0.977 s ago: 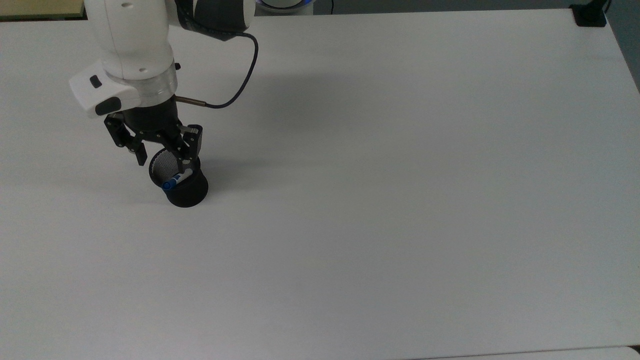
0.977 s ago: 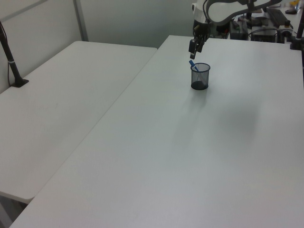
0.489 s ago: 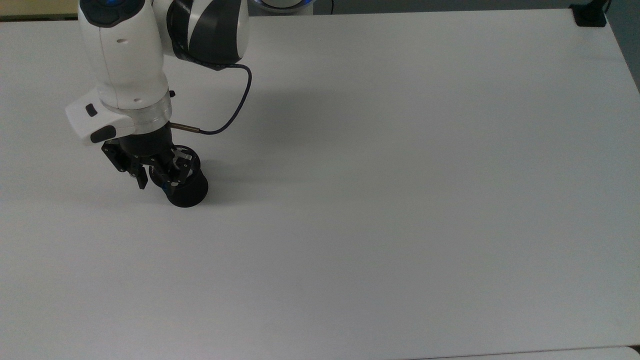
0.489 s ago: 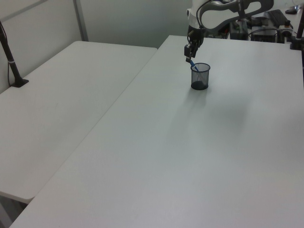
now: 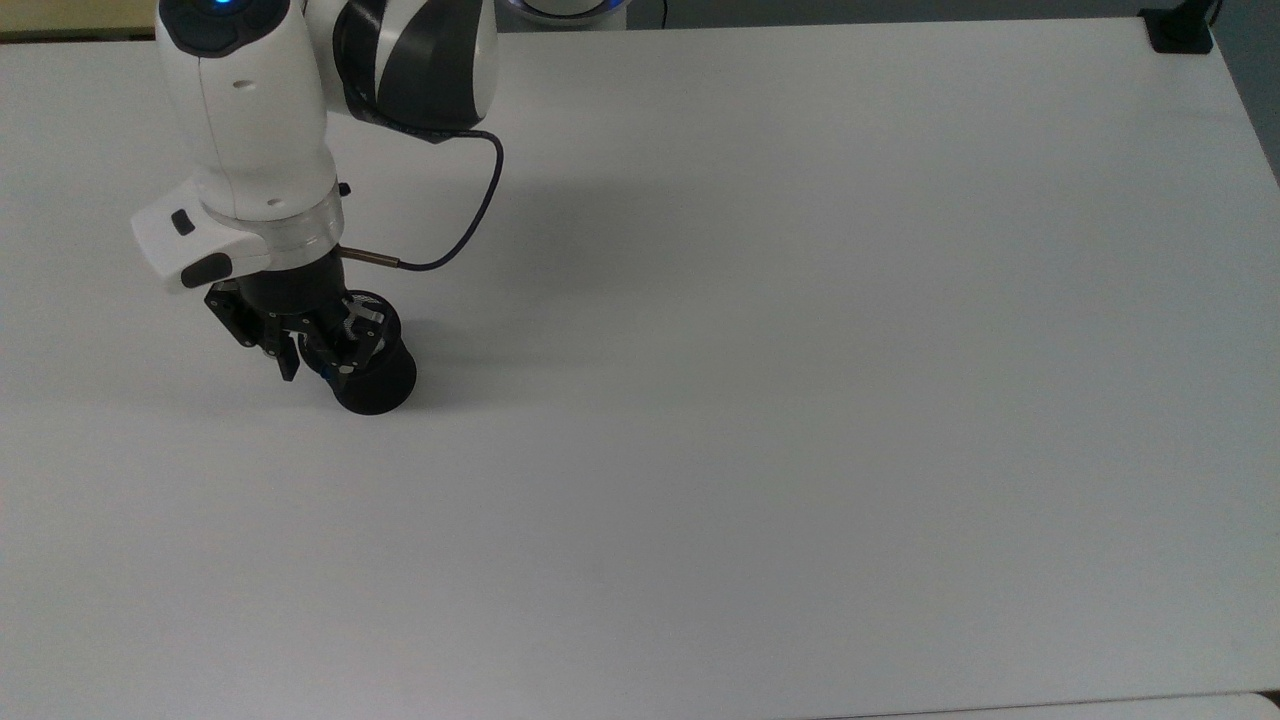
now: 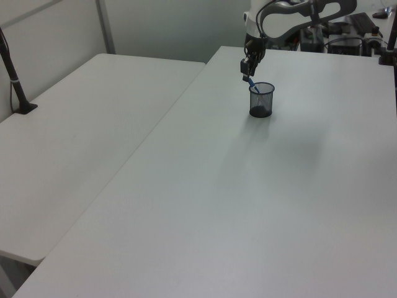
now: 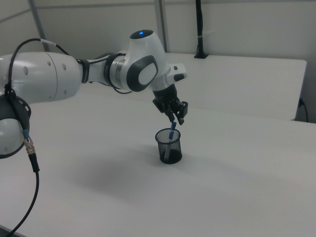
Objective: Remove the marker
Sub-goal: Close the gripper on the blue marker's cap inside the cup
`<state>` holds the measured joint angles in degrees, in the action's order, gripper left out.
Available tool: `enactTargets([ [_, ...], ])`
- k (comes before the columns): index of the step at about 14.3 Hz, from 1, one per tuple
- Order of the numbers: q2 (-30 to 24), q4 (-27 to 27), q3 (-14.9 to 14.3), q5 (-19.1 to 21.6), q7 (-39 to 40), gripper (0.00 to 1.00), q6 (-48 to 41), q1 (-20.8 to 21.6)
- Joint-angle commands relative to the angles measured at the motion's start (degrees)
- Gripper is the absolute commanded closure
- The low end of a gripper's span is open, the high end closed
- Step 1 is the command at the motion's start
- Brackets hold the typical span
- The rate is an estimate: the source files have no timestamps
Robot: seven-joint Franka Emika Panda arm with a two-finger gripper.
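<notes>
The black mesh cup (image 5: 380,388) stands near the top view's left on the white table (image 5: 800,400). The marker (image 5: 326,372) leans inside it; only a sliver of its blue cap shows here. In the right view the blue cap (image 7: 172,132) sticks up over the cup's rim (image 7: 168,133). My gripper (image 5: 315,370) hangs right over the cup's mouth, part shut, with its fingers either side of the cap and a gap showing on one side. The left view shows the gripper (image 6: 248,73) just above the cap (image 6: 250,82) and the cup (image 6: 261,101).
A black clamp mount (image 5: 1180,30) sits at the table's far corner in the top view's upper right. A second white table (image 6: 80,124) adjoins in the left view, with a black post (image 6: 15,81). Equipment (image 6: 347,37) stands behind the arm.
The gripper came down from above and behind the cup onto the marker's top, and its fingers drew closer together. Over the last half second it barely moved.
</notes>
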<state>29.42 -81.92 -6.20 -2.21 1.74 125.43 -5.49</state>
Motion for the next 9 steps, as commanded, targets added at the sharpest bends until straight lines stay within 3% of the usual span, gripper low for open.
enactTargets([
  [1,0.2,0.4,-0.2,1.6,1.7,0.57,0.3,0.3],
  [5,0.2,0.4,0.1,1.4,1.3,0.42,0.2,0.7],
  [9,0.2,-0.5,0.2,0.7,2.0,0.51,0.2,0.9],
])
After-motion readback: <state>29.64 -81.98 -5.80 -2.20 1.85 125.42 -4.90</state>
